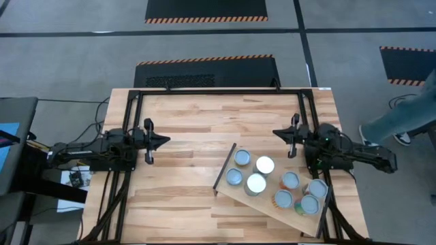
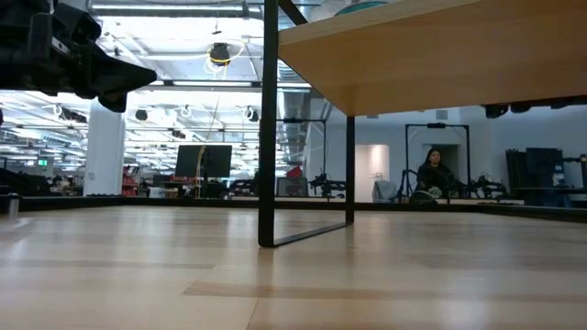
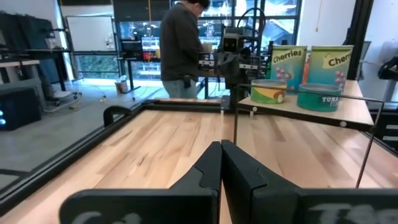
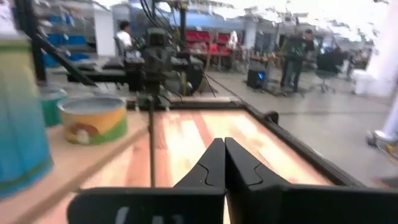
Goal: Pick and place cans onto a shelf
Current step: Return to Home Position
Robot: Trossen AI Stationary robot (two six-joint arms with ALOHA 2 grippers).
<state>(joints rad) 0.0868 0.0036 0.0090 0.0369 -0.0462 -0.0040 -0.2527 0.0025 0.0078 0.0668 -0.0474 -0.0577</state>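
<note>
On the shelf (image 1: 264,203) at the right of the bench (image 1: 184,122) stand the cans (image 1: 256,182), likely rigid, slick, lightish, best pinched across their sides; left gripper (image 1: 165,141) and right gripper (image 1: 276,133) hover clenched, empty

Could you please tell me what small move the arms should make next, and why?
Probably only a final settle into rest, with no further pick: the left gripper and right gripper are both shut and sit at opposite sides of the table, apart from the shelf, and all eight cans in view stand on it.
</note>
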